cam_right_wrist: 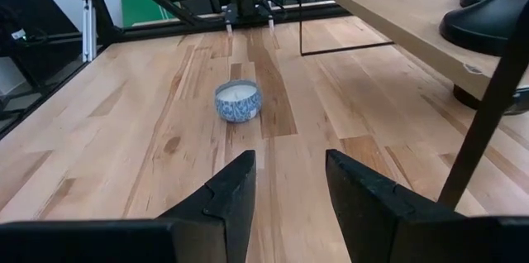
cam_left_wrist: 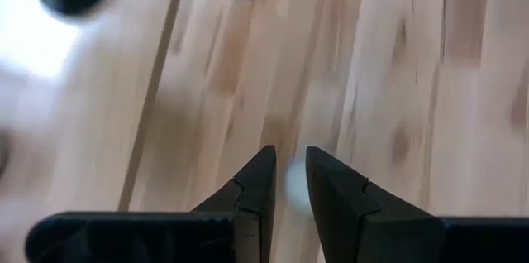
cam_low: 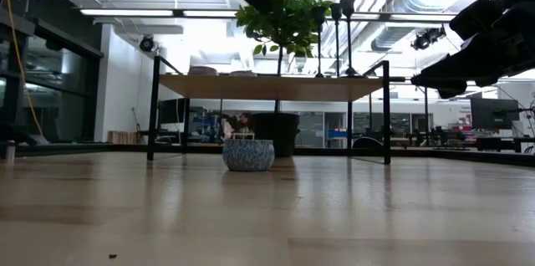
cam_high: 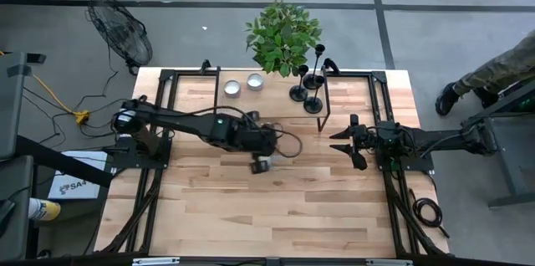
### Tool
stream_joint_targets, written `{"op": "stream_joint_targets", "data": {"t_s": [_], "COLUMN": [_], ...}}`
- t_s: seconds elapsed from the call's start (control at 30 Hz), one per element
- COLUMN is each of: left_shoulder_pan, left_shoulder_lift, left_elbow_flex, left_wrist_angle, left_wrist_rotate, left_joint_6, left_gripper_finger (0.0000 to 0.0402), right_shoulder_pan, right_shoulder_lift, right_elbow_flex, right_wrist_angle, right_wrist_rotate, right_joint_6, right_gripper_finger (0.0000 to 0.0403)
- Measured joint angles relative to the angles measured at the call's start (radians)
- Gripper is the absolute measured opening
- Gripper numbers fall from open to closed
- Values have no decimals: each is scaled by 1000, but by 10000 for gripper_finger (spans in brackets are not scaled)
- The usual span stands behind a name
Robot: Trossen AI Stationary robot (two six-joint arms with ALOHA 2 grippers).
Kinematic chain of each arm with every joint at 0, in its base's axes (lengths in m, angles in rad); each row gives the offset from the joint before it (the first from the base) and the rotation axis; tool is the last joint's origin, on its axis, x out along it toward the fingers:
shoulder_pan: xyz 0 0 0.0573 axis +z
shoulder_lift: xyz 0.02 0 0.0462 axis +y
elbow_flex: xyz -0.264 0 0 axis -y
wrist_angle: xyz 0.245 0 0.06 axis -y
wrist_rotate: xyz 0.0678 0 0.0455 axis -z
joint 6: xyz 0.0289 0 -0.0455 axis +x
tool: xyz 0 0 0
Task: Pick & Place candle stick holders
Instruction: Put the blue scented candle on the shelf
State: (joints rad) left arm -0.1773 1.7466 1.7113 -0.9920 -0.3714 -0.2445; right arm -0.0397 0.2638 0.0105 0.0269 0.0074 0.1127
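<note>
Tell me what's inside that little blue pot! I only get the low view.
Observer: White wax. The blue pot is a candle tin, seen from above in the right wrist view.
Operator: Is a pincer grabbing it?
Observer: No. The left pincer hangs over it with its fingers a little apart, and it holds nothing.
Operator: Where's the other pincer?
Observer: The right pincer waits at the table's right side. It is open, empty and pointed at the tin.
Operator: What's up on the shelf?
Observer: On the shelf, three black candle stick holders stand close together, with two round white candles beside them.
</note>
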Motion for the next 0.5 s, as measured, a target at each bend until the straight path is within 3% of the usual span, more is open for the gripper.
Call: {"op": "stream_joint_targets", "data": {"t_s": [0.27,0.5], "left_shoulder_pan": [0,15], "left_shoulder_lift": [114,216], "left_elbow_flex": [0,2], "left_wrist_angle": [61,67], "left_wrist_rotate": [-51,23], "left_joint_6": [-32,78], "left_gripper_finger": [67,67], "right_shoulder_pan": [0,0], "right_shoulder_lift": [3,26], "right_elbow_flex": [0,0], "right_wrist_angle": [-1,4], "right_wrist_rotate": [0,1], "right_joint_6": [0,1], "right_gripper_finger": [142,142]}}
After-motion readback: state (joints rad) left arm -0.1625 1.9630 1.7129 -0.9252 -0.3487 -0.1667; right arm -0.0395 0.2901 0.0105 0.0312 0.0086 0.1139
